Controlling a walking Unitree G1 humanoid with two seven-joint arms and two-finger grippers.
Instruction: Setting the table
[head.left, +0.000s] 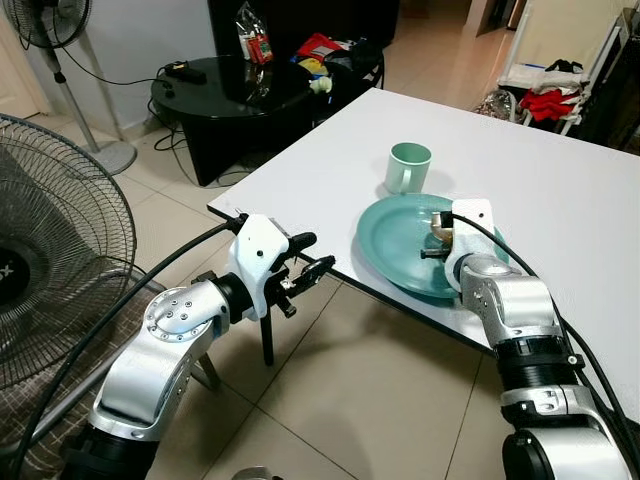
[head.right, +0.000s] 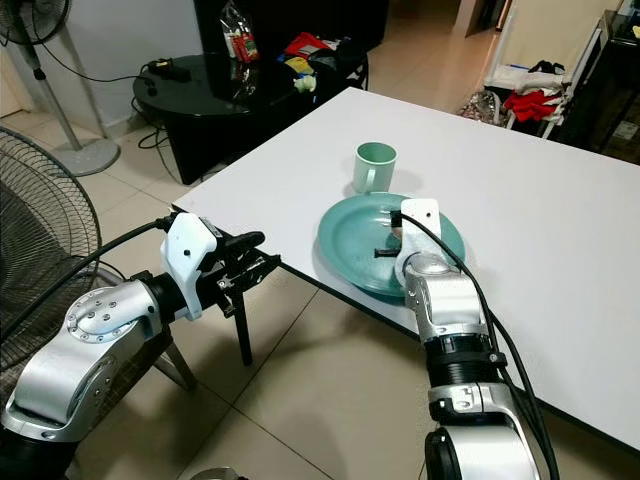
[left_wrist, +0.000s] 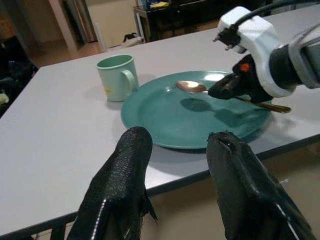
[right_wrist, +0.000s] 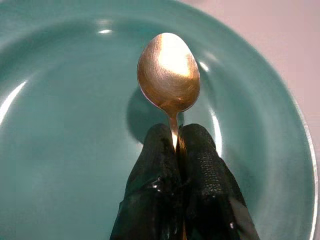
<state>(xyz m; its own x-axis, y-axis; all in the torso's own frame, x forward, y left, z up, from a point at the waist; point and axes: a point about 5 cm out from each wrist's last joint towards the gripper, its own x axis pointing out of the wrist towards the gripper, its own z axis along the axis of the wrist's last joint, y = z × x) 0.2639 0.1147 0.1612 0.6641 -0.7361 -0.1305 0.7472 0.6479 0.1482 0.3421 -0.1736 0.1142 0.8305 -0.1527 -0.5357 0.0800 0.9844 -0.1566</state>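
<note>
Currently on view:

White table, corner toward the left, running far and right. Teal plate at the near edge, just inside the rim line. Mint mug upright just beyond the plate, apart from it, handle toward the near side.

Right gripper, over the near right part of the plate, fingers pressed together on the handle of a gold spoon. Spoon bowl up, held above the plate's middle, shadow cast on the glaze below; handle end sticking out behind the fingers toward the plate's right rim.

Left gripper, off the table to the near left, hanging over tiled floor short of the table edge; fingers spread apart, holding nothing, pointed toward the plate.

Surroundings: black round side table at far left, littered with packets and cables. Standing fan in the far left corner. Second fan grille close at near left.
</note>
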